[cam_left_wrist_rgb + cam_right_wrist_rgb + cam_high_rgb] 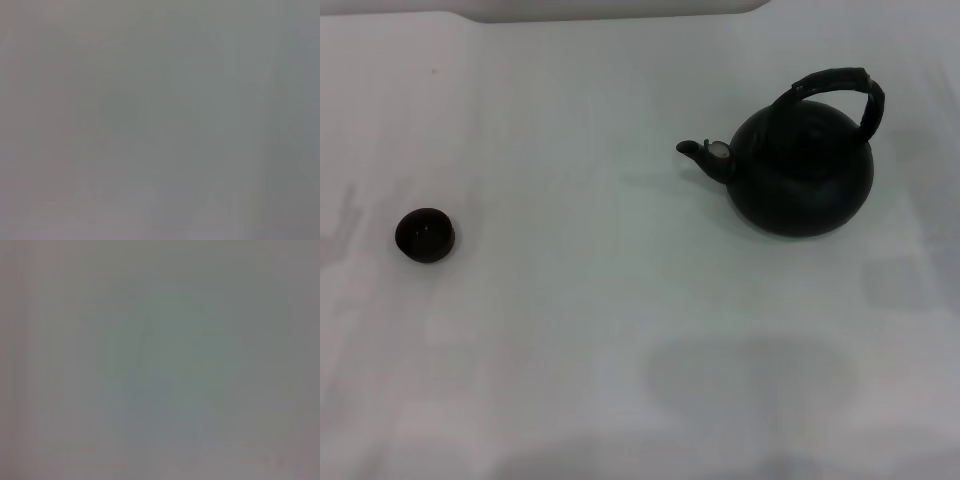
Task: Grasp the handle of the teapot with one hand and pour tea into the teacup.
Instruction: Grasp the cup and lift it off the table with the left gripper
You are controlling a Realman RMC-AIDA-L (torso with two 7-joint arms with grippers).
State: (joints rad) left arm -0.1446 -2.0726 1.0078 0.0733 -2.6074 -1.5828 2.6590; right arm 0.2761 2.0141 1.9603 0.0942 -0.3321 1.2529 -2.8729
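In the head view the black teapot [802,172] stands upright on the white table at the right, its short spout with a pale cap [719,151] pointing left. Its thick ribbed black handle [840,85] arches over the top. The tiny dark teacup [424,235] stands at the left, far from the teapot. Neither gripper shows in any view. Both wrist views show only a plain grey surface.
The white table [620,300] runs across the whole head view. Its far edge [620,12] shows at the top. Faint shadows lie on the cloth near the front.
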